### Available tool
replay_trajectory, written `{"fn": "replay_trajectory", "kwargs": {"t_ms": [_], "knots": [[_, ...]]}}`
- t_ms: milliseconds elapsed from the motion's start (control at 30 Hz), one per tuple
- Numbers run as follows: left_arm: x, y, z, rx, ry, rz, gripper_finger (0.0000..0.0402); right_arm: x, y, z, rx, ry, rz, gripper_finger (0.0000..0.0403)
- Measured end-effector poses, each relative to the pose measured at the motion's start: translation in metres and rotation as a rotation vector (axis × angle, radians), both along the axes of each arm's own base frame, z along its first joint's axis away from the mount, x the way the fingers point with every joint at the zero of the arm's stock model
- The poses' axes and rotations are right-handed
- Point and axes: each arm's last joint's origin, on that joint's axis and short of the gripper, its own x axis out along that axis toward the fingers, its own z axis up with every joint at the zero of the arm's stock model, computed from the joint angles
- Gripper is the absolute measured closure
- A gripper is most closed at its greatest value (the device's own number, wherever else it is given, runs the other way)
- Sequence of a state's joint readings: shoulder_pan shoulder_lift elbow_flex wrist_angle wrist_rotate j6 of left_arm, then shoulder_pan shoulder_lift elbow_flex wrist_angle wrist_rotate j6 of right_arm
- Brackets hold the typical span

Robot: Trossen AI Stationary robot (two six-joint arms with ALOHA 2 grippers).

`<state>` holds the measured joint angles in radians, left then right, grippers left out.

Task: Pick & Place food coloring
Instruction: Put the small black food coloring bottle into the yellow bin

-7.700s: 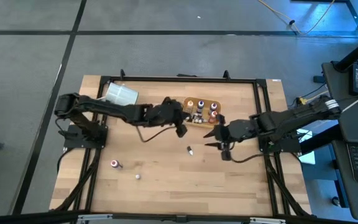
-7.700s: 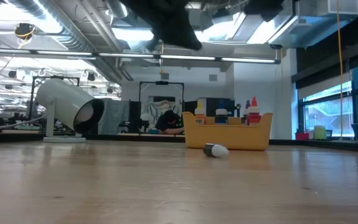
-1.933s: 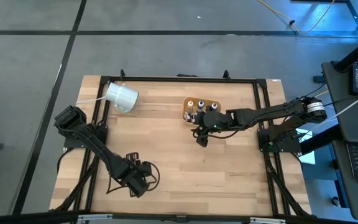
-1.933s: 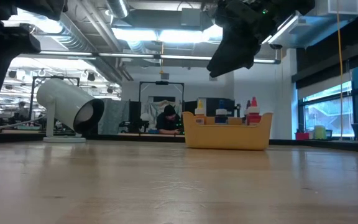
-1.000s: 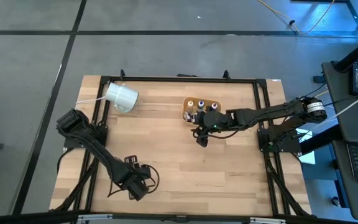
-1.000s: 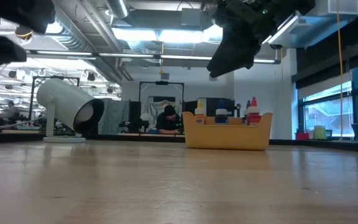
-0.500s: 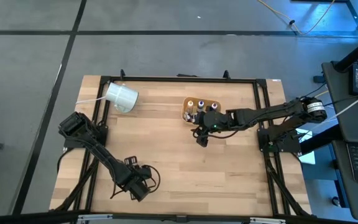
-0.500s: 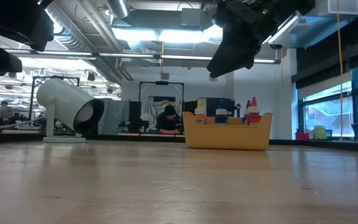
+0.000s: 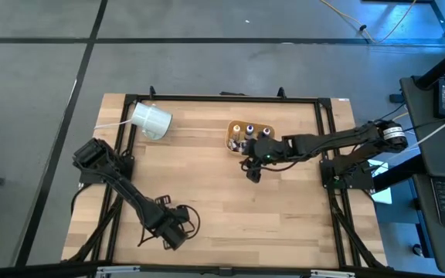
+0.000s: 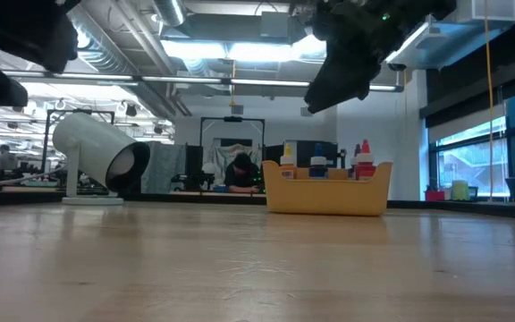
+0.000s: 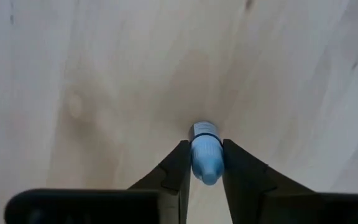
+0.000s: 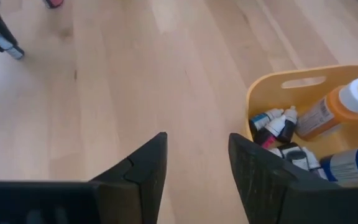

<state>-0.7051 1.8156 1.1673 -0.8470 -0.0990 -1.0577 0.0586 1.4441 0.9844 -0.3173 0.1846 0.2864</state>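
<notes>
A tiny food coloring bottle point(image 11: 205, 152) with a blue cap sits on the bare wood near the table's near left. My left gripper point(image 11: 204, 148) points straight down over it, shut on it; in the high view the gripper point(image 9: 170, 229) hides the bottle. My right gripper point(image 12: 197, 142) hangs open and empty above the table point(image 9: 207, 177), just near of the tan-orange tray point(image 9: 233, 127). The tray holds several small bottles point(image 12: 277, 127) and an orange one point(image 12: 331, 109). My left gripper pinches the bottle at its blue cap point(image 11: 207, 167) between the two fingers point(image 11: 182, 163), one on each side. The fingers come from above, pointing down. The white end point(image 11: 203, 130) of the bottle lies against the wood; upright or lying, I cannot tell.
A large white cylinder point(image 9: 151, 120) lies at the table's far left corner, also in the low view point(image 10: 97, 152). The tray point(image 10: 329, 199) stands at the far middle. Bare wood spreads between the two arms. A person point(image 10: 240, 170) sits in the room beyond the table.
</notes>
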Motion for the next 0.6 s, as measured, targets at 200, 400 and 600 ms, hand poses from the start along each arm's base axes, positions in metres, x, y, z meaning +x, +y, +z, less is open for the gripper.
{"fn": "replay_trajectory", "kwargs": {"t_ms": [200, 400, 600], "knots": [[0.031, 0.019, 0.027, 0.008, -0.155, 0.024, 0.0332, -0.021, 0.0, 0.025, 0.018, -0.045, -0.013, 0.023], [0.082, 0.06, 0.06, 0.109, -0.393, -0.017, 0.033, -0.049, -0.002, 0.061, 0.026, -0.185, -0.014, 0.023], [0.13, 0.125, 0.094, 0.282, -0.653, 0.026, 0.0329, -0.082, -0.004, 0.084, 0.008, -0.24, -0.003, 0.023]]}}
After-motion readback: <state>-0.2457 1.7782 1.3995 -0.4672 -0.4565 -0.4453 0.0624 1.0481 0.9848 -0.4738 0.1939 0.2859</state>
